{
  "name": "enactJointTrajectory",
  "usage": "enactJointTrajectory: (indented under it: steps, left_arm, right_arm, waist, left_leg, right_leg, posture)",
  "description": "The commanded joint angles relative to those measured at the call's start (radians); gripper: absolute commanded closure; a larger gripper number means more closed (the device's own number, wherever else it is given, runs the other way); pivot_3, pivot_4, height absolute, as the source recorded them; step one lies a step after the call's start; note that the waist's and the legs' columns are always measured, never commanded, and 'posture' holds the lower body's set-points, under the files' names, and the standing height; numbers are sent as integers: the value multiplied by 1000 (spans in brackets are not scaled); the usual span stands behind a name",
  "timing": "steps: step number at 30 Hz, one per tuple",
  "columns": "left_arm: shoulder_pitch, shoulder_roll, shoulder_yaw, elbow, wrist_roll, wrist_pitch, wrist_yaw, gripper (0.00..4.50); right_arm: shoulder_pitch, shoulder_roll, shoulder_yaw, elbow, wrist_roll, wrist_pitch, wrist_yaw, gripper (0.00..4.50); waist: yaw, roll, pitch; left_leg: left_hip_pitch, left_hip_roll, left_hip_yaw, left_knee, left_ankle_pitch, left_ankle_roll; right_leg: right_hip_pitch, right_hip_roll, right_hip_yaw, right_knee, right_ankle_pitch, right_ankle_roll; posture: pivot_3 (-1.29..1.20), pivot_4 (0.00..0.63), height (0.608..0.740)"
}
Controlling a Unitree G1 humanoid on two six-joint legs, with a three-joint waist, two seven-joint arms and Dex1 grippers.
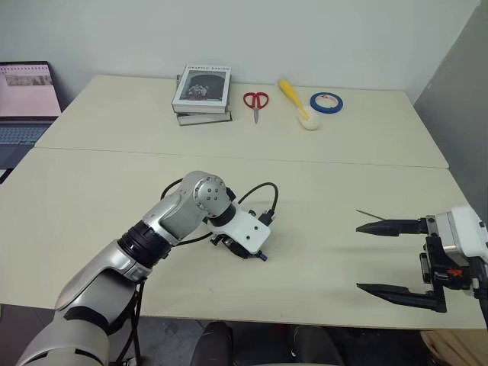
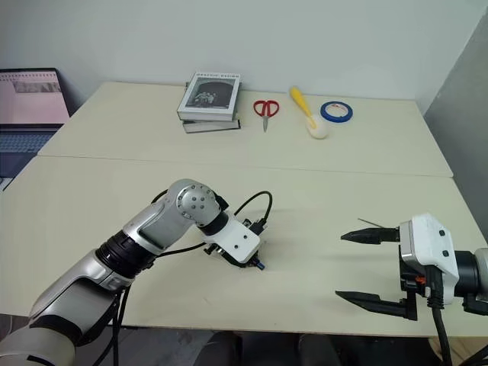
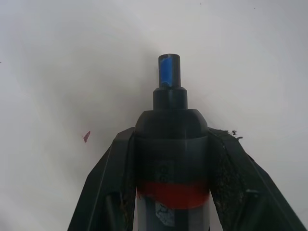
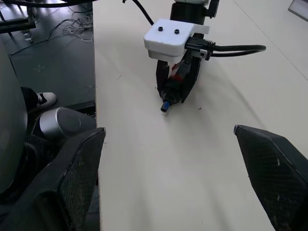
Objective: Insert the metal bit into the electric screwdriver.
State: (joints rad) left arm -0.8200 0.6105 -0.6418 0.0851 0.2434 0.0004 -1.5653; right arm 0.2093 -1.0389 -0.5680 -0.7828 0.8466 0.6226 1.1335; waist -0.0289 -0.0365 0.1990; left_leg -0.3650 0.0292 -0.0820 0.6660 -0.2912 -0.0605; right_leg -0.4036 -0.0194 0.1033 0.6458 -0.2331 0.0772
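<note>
Gripping: left pincer (image 1: 258, 255) clamped on the electric screwdriver (image 3: 172, 159), blue tip low over the near worktop (image 1: 335, 175).
Bit: metal bit (image 1: 369, 216) lies right, beside the gaping right pincer (image 1: 379, 258).
Next: pick up the bit, align it with the tip.

Head pair overhead; wrist views close, perhaps oblique.

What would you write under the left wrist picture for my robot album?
The left hand shut on the electric screwdriver, blue tip pointing at the pale table.
</note>
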Motion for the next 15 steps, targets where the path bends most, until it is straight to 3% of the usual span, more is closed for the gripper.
enactJointTrajectory:
  steps: [1,9,15]
  left_arm:
    - [-6,-26,21,3,-15,22,19,2838]
    - [-46,-89,217,13,-141,177,149,2838]
    - [-19,-165,415,-17,-276,371,349,2838]
  right_arm:
    - [-14,-9,-13,-8,20,-4,-3,0]
    - [-32,-5,-19,2,31,4,-28,0]
    - [-59,-5,-17,8,52,16,-51,0]
  waist:
    - [1,0,0]
    - [2,0,0]
    - [0,0,0]
  left_leg:
    - [0,0,0,0,0,0]
    - [-1,0,0,0,0,0]
    - [-1,0,-1,-1,0,0]
  right_leg:
    - [0,0,0,0,0,0]
    - [-1,0,0,0,0,1]
    - [-1,0,-1,-1,0,1]
  posture:
    - [0,150,740]
    - [0,150,740]
    - [0,150,740]
